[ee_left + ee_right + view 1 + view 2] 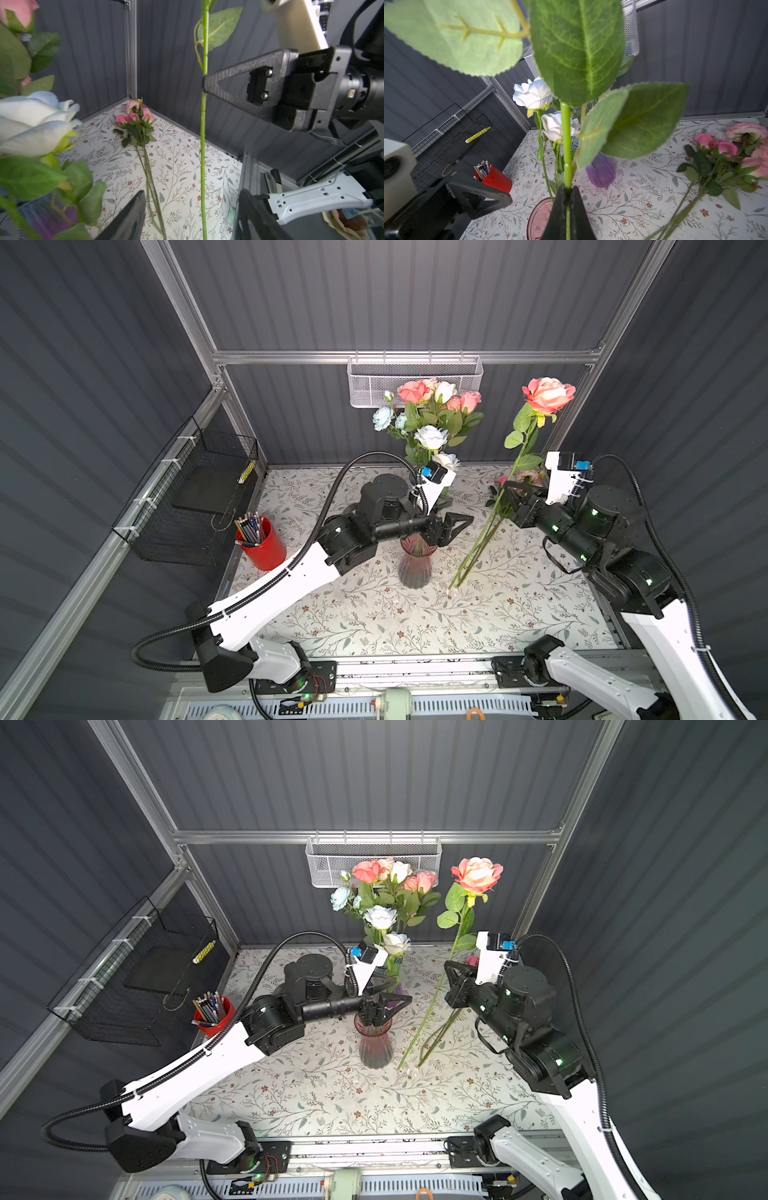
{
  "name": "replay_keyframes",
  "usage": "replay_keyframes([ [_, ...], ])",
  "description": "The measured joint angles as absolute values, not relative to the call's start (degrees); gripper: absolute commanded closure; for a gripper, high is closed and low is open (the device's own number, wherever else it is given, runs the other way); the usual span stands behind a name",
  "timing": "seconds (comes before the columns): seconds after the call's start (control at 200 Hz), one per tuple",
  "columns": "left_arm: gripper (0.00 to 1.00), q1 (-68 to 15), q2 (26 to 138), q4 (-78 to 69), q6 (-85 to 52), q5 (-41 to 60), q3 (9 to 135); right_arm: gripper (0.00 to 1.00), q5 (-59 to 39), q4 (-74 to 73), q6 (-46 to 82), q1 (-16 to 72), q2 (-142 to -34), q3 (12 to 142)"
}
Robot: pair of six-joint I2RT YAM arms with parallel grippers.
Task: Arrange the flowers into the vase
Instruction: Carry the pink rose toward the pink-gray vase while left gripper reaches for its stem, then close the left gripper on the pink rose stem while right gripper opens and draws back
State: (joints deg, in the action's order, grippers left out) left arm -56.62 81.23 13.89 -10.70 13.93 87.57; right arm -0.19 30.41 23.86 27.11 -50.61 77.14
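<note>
Work is partway done as the right end effector (568, 193) pinches an upright coral rose (547, 394) beside the pink vase (417, 568), the left end effector (459, 526) spread near its mouth, a bouquet (428, 414) standing behind and pink sprays (136, 116) unplaced on the desk (374, 614).

On the floral-patterned table (374, 626), a red cup (268, 553) of pencils (249, 526) stands at the 9 o'clock edge, near a black wire basket (166, 539) on the 9-to-10 o'clock wall holding a yellow stick-like item (247, 472), while a white mesh basket (370, 385) hangs from the rear rail (291, 357) at 12 o'clock.
</note>
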Motion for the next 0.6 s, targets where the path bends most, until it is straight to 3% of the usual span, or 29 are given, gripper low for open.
replay_keyframes([
  [0.14, 0.39, -57.1, 85.2, 13.8, -10.0, 16.0, 90.2, 1.0, -2.3, 29.9, 25.1, 28.0, -50.2, 76.4],
  [0.495, 0.67, -57.1, 89.4, 13.6, -9.1, 20.9, 93.8, 1.0, -6.4, 27.7, 27.2, 29.0, -50.0, 74.2],
  [0.6, 0.7, -57.1, 90.1, 13.6, -9.1, 21.5, 94.2, 1.0, -7.0, 26.9, 27.7, 29.2, -49.9, 73.7],
])
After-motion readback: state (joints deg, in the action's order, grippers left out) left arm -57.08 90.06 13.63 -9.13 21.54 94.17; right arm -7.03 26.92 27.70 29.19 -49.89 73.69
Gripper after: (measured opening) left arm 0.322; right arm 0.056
